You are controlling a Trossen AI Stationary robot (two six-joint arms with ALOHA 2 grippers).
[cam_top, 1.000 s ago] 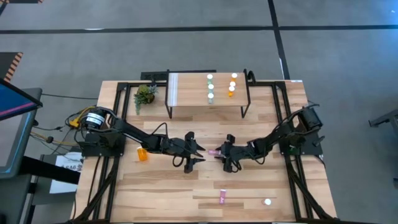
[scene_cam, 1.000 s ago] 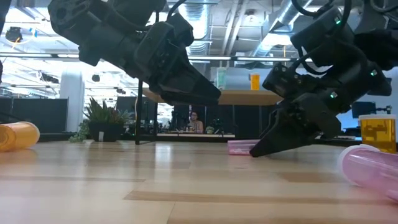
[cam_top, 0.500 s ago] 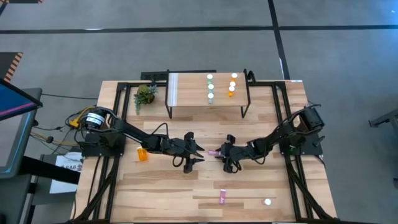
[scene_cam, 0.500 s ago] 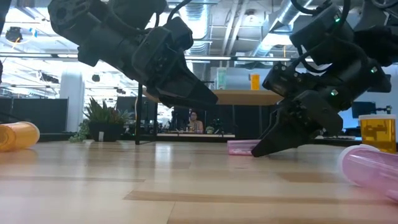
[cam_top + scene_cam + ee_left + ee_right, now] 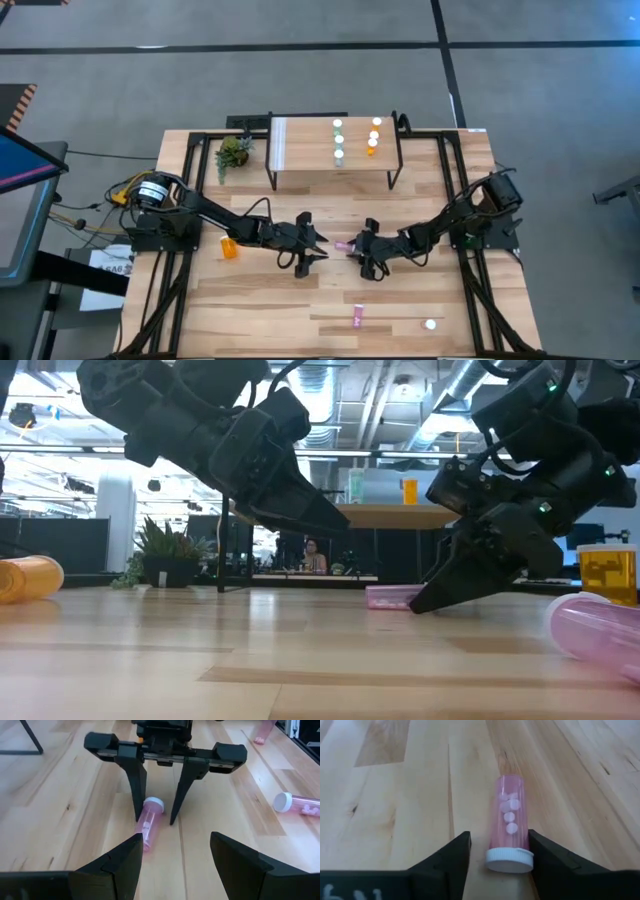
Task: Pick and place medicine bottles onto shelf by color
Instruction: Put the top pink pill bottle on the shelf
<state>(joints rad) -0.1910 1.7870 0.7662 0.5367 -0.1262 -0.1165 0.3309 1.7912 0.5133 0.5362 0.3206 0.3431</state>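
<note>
A small pink bottle (image 5: 343,244) with a white cap lies on its side at mid-table. My right gripper (image 5: 497,847) is open and low over it, a finger on either side of the capped end (image 5: 154,803). My left gripper (image 5: 175,842) faces it from the table's left, open, raised and holding nothing. The shelf (image 5: 300,145) stands at the far edge. On its top stand several teal bottles (image 5: 338,140) and orange bottles (image 5: 374,135). My right gripper straddles the pink bottle's white cap (image 5: 510,860), its fingers slanting down from the table's right and lying along the bottle. The cap sits close against one finger (image 5: 545,857) and well clear of the other. Whether that finger touches the cap, I cannot tell. The bottle rests on the table.
An orange bottle (image 5: 229,248) lies just on the near side of my left arm. Another pink bottle (image 5: 358,317) and a white-capped one (image 5: 431,324) are near the front edge. A small green plant (image 5: 234,152) stands left of the shelf. Bare wood lies between the shelf and the grippers.
</note>
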